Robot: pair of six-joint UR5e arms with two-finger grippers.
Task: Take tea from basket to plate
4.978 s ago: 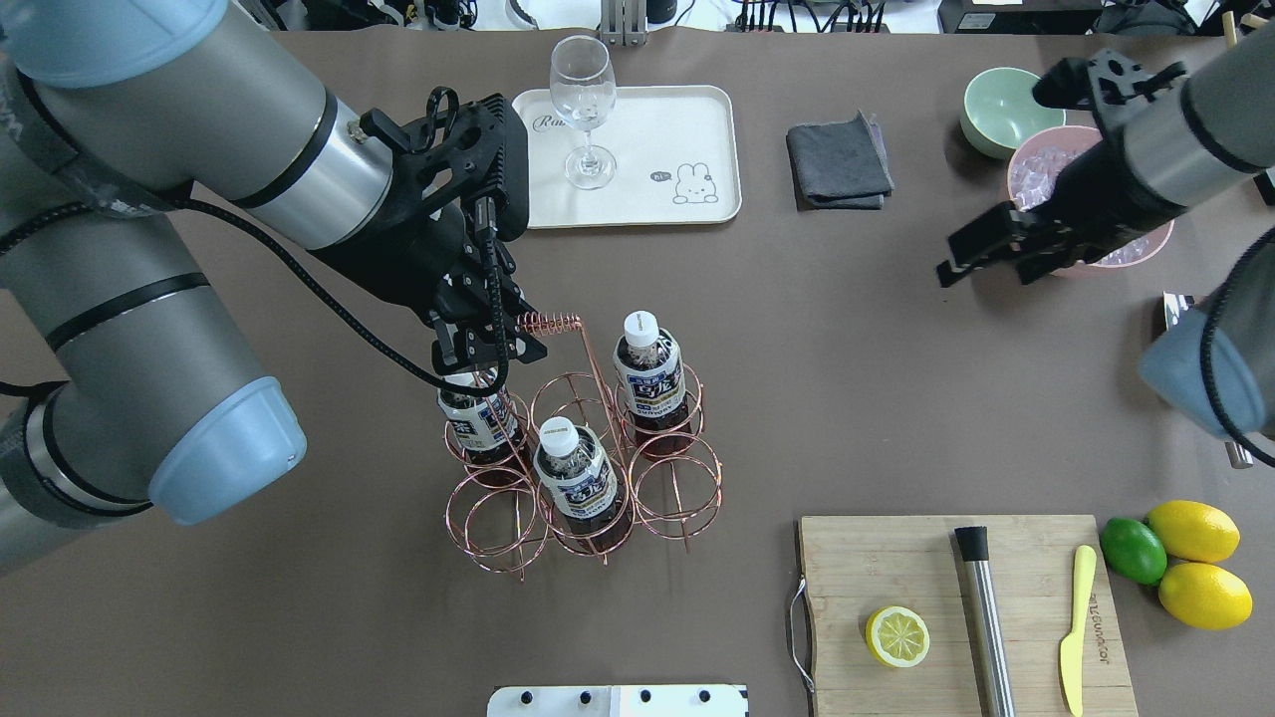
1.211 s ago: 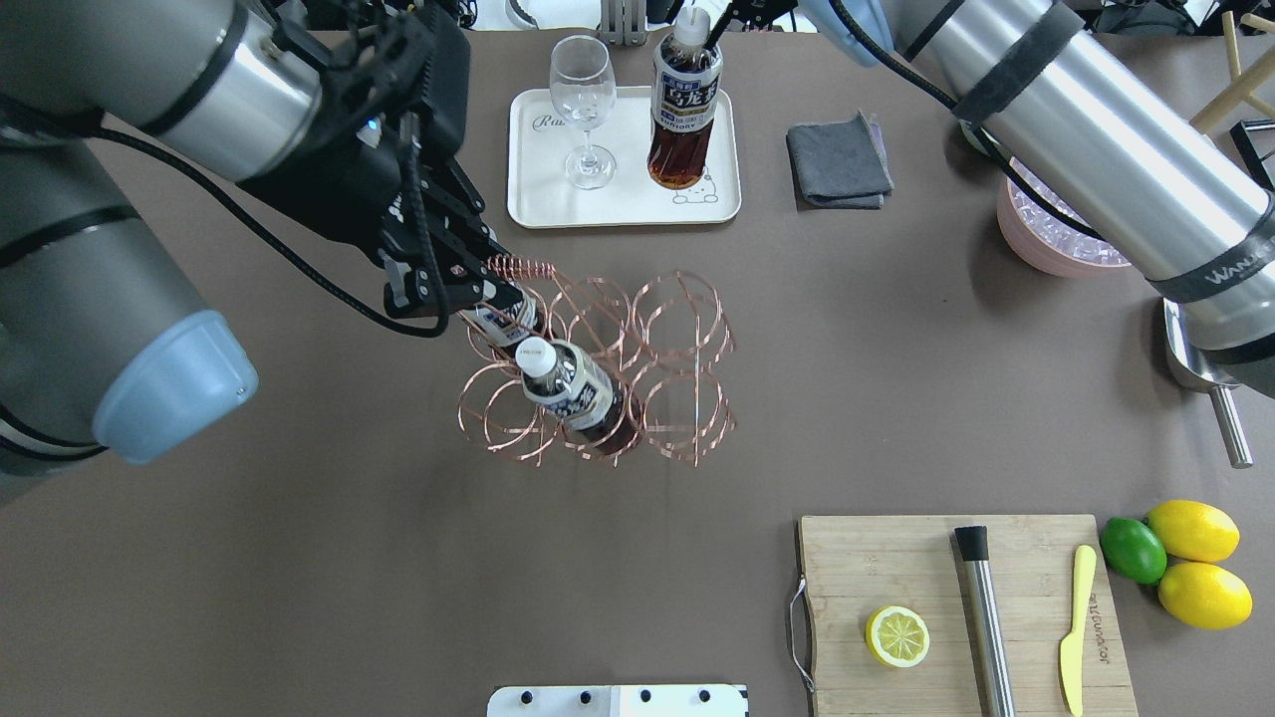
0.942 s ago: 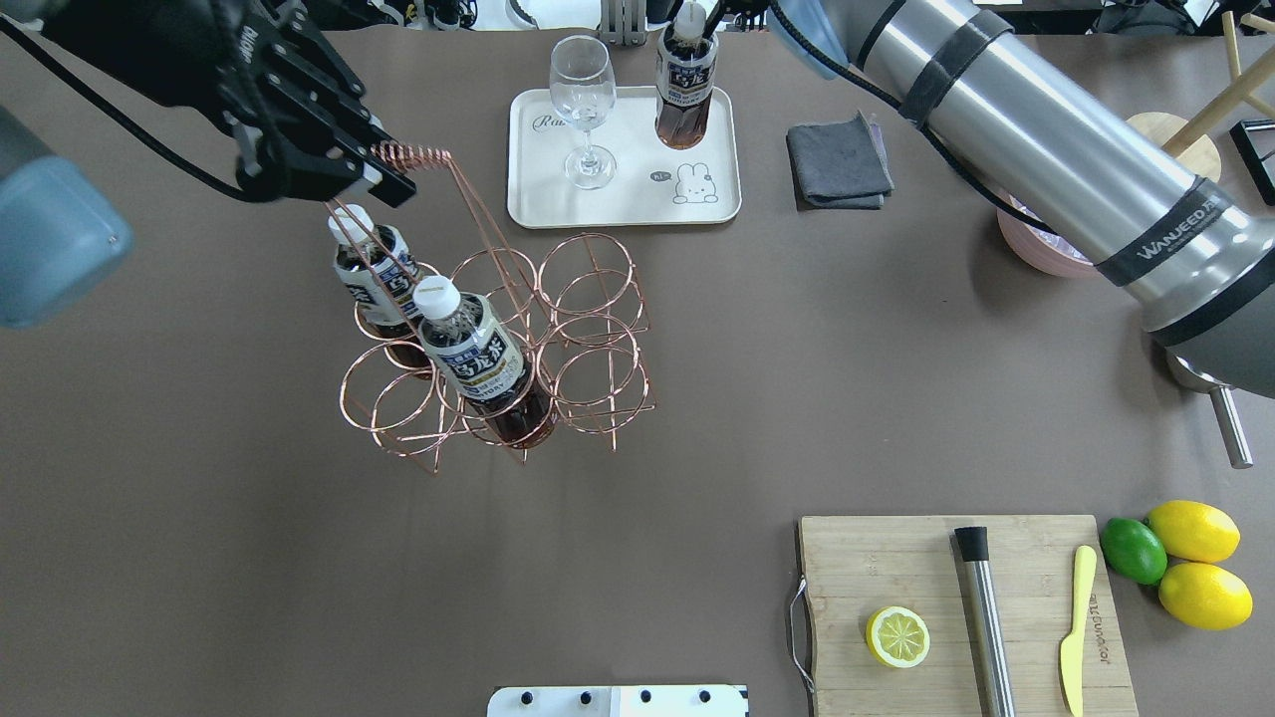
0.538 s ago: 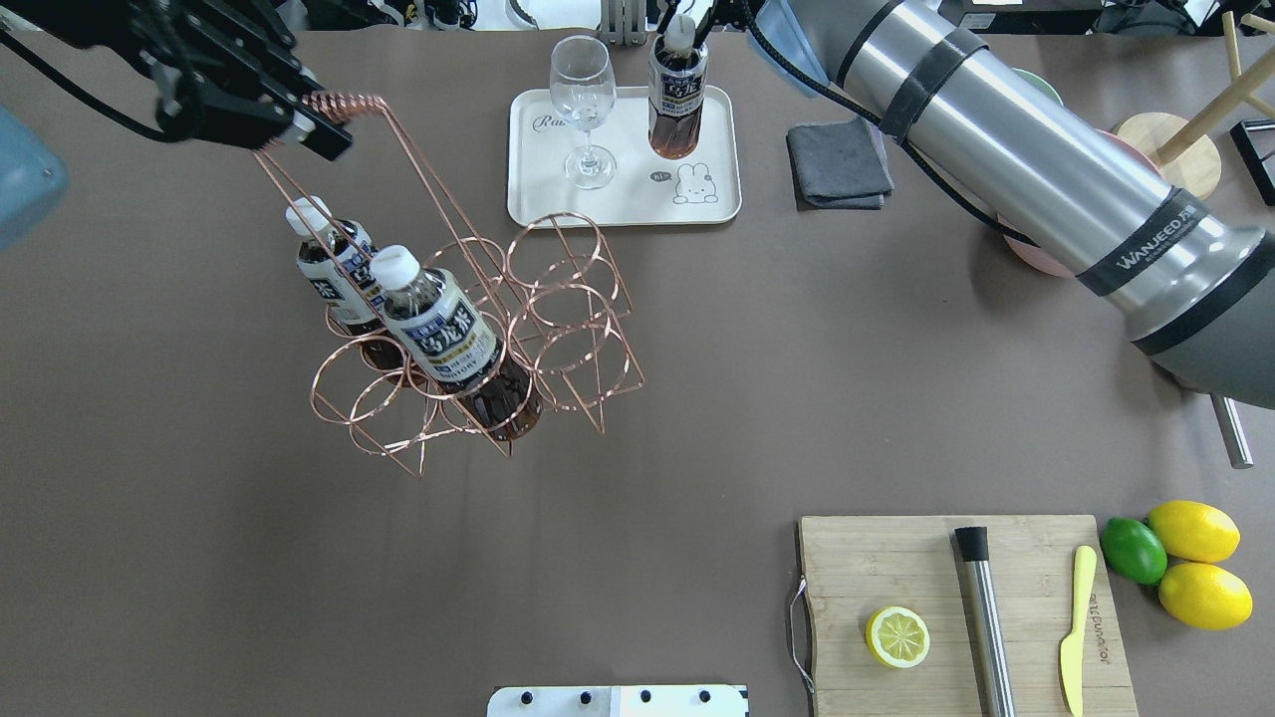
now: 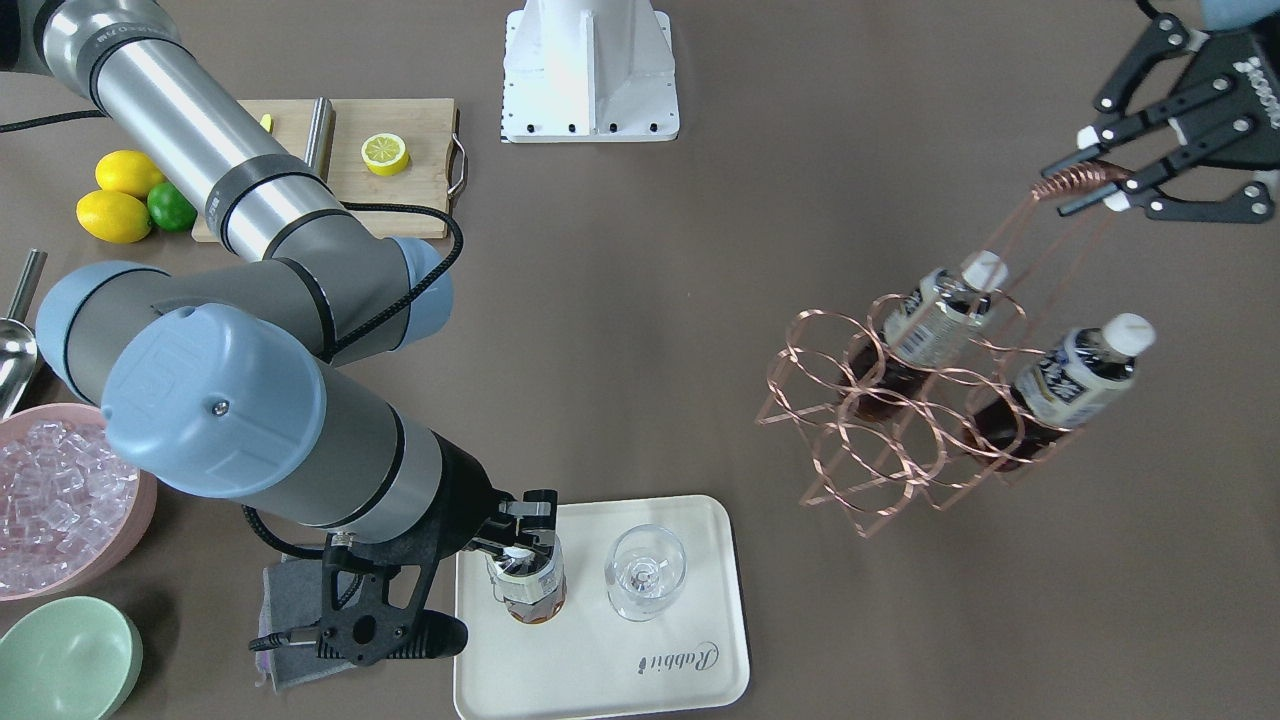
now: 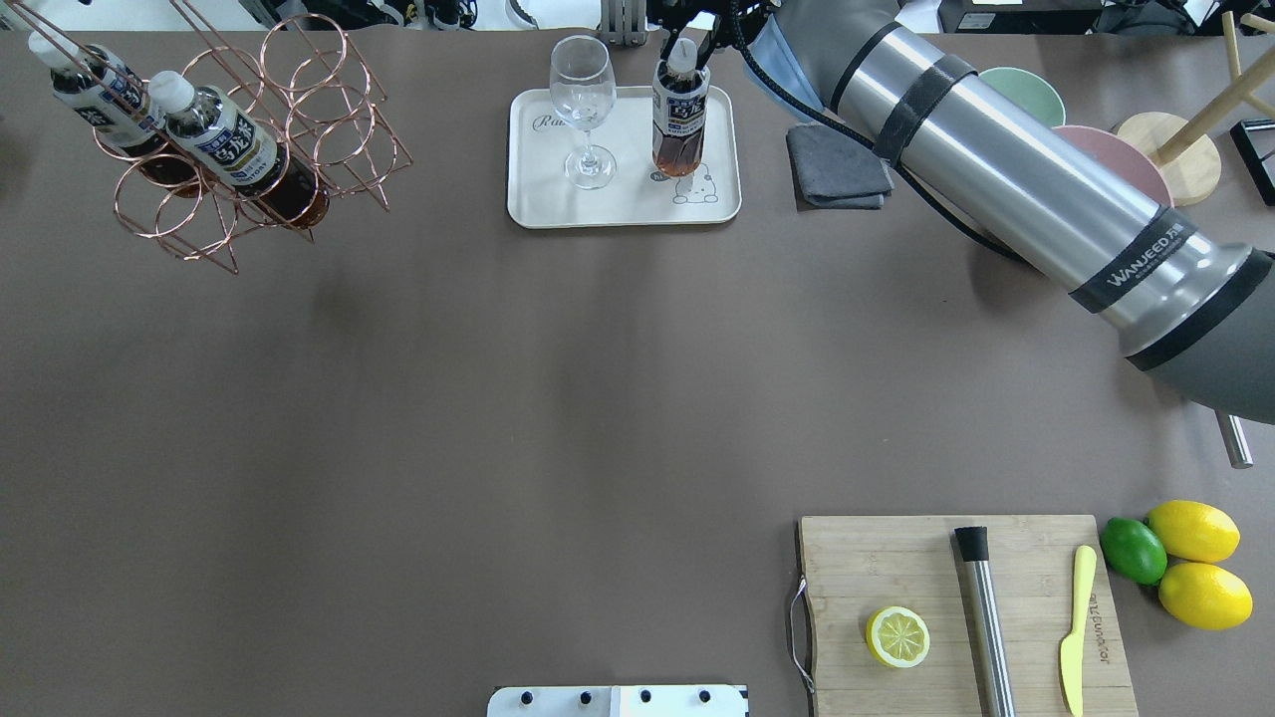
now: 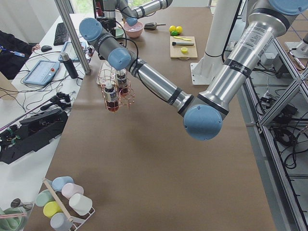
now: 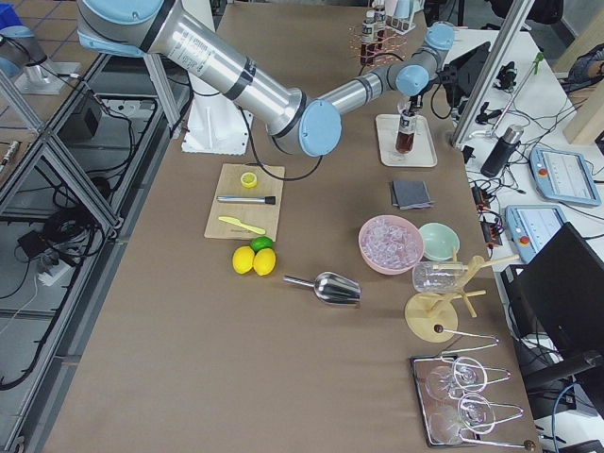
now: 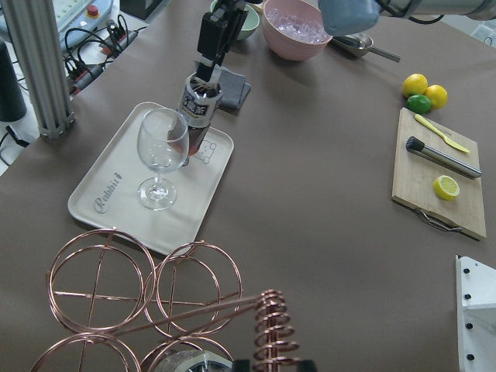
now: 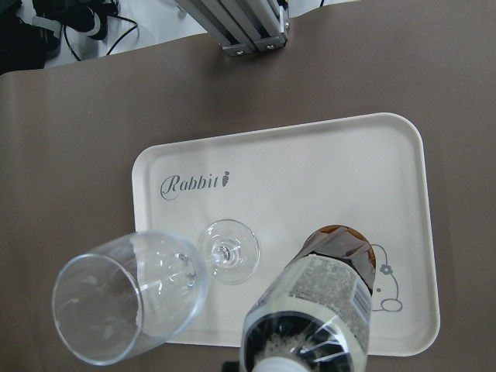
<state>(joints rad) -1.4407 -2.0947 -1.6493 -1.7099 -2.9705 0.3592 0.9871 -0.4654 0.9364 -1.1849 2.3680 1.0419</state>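
Note:
My right gripper (image 5: 522, 548) is shut on the white cap of one tea bottle (image 6: 679, 118) and holds it nearly upright, with its base at the cream plate (image 6: 623, 204) by the rabbit drawing. It also shows in the right wrist view (image 10: 314, 310). My left gripper (image 5: 1075, 187) is shut on the coiled handle of the copper wire basket (image 6: 159, 194) and holds it tilted in the air over the table's far left corner. Two more tea bottles (image 6: 231, 149) (image 6: 97, 90) lean in its rings. The left gripper is out of the overhead view.
A wine glass (image 6: 583, 100) stands on the plate beside the held bottle. A grey cloth (image 6: 839, 159), a pink ice bowl (image 5: 60, 500) and a green bowl (image 5: 65, 655) lie past the plate. A cutting board (image 6: 956, 617) with lemon half, muddler and knife is front right.
My left gripper has carried the basket with its two bottles further left and back, into the overhead view's corner. The right gripper's bottle has shifted slightly toward the rabbit drawing.

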